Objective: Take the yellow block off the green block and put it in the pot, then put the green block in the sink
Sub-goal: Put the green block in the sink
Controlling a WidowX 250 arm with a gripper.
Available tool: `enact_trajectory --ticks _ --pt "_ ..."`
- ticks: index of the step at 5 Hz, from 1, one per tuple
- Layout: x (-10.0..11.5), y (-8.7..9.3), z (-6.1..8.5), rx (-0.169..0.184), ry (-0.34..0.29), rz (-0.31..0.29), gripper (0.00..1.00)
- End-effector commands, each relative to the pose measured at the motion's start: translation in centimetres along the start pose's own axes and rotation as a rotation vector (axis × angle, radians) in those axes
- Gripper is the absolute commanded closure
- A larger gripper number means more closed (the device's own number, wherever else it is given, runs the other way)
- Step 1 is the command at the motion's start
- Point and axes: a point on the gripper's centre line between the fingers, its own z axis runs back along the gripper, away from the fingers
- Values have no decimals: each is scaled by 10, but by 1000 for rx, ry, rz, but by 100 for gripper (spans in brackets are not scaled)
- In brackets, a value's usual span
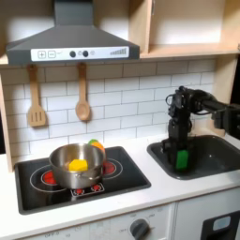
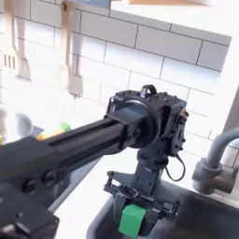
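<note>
White-tiled bench: claw (image 1: 180,157) clamps the green block (image 2: 133,219) low over the sink (image 1: 221,161), frame's lower right; tilted release could bounce it out.

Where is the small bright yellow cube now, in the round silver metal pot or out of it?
In. The small bright yellow cube lies inside the round silver metal pot, below its rim, in the first exterior view.

The arm (image 2: 84,149) is showing matte black all over, a long boxy forearm running into chunky block-shaped joints. A thin black cable (image 2: 177,154) is looping beside the wrist, and the gripper (image 1: 179,155) is looking black too.
</note>
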Motion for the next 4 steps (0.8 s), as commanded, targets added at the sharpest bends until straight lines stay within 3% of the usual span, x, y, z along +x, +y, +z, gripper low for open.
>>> enact_trajectory --ticks 1,4 --pt "-1 -1 -7 5 6 -5 0" --pt "-2 -3 -2 1 1 -9 0"
